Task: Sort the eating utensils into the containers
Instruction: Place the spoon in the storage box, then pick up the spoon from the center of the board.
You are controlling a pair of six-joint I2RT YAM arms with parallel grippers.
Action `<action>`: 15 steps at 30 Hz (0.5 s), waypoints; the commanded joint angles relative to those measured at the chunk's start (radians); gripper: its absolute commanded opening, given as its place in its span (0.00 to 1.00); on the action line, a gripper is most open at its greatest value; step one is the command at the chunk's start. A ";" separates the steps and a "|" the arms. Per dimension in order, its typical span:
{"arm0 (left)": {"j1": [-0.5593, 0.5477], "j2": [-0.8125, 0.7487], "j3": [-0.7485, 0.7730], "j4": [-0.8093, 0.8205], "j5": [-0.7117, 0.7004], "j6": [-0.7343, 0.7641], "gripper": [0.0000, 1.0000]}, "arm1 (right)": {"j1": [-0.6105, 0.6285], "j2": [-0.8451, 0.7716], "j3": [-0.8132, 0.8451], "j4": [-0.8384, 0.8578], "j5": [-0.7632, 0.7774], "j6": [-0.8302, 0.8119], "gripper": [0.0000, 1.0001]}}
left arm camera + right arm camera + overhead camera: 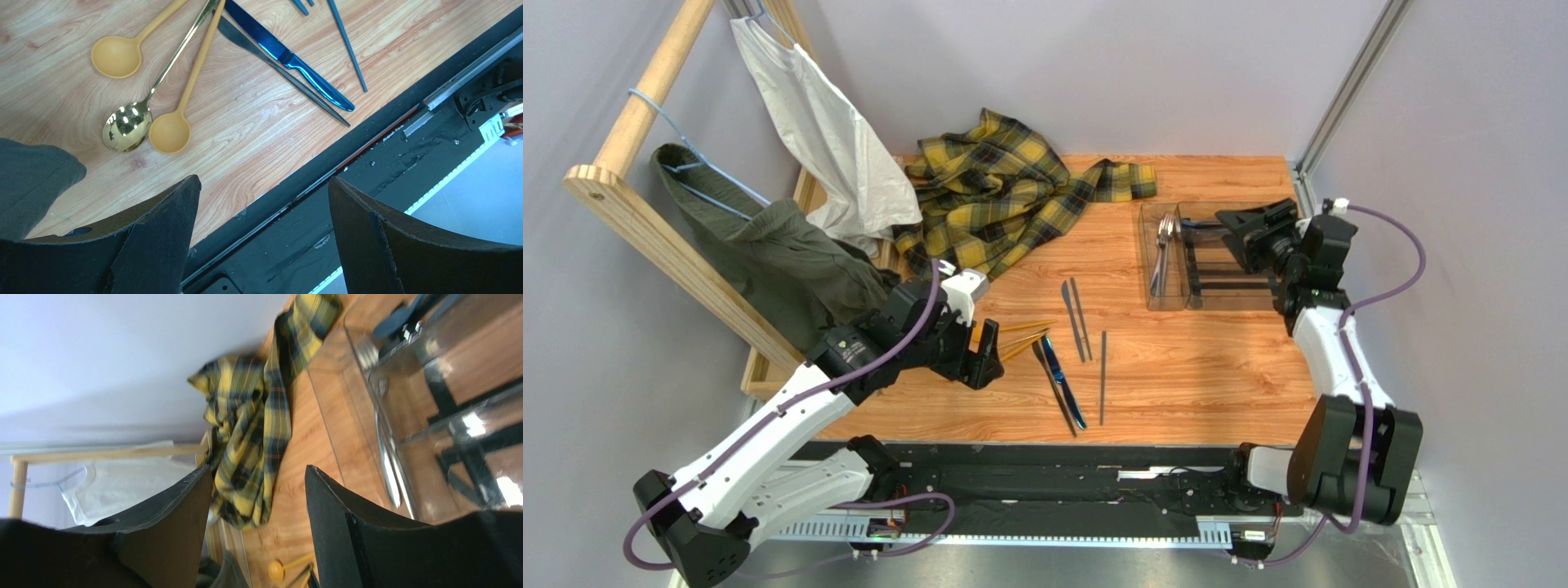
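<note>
Left arm [787, 423] reaches in over the near-left part of the table [1210, 368]. Left jaws are spread wide with nothing between them, held well above the table just beside a cluster of spoons.

Wrist view:
- Two matte yellow spoons [116, 56] and a shiny gold spoon [127, 125] between them. Bowls point toward the jaws, and the handles converge going away.
- Next to them a blue knife [288, 56] lies flat, with a dark grey knife [279, 68] close alongside.
- A thin dark stick [347, 43] lies a little apart on the far side of the knives.

Overhead view: two more grey pieces [1075, 316] lie side by side, farther back on the table.

Right arm [1339, 349] extends toward the far right corner. Right jaws are spread and empty, held over the right side of the clear tray [1210, 303]. The tray sits flat on the table, and dark strips show through its floor. Silver pieces [1163, 245] lie lengthwise in its leftmost compartment, but I cannot tell what kind they are. The arm partly hides the other compartments.

Behind, a plaid shirt [1008, 202] lies crumpled on the table's far side. A white garment [824, 135] and a green garment [768, 251] hang on a wooden rack [634, 202] at the left.
</note>
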 commanded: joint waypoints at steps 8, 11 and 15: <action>-0.002 0.074 0.001 0.007 -0.052 -0.015 0.85 | 0.218 -0.262 -0.289 0.097 -0.016 -0.069 0.60; 0.000 0.086 0.005 -0.002 -0.080 -0.026 0.85 | 0.235 -0.302 -0.318 0.095 -0.022 -0.089 0.60; -0.002 0.103 -0.021 0.064 -0.073 -0.059 0.85 | 0.298 -0.316 -0.326 0.083 -0.043 -0.155 0.63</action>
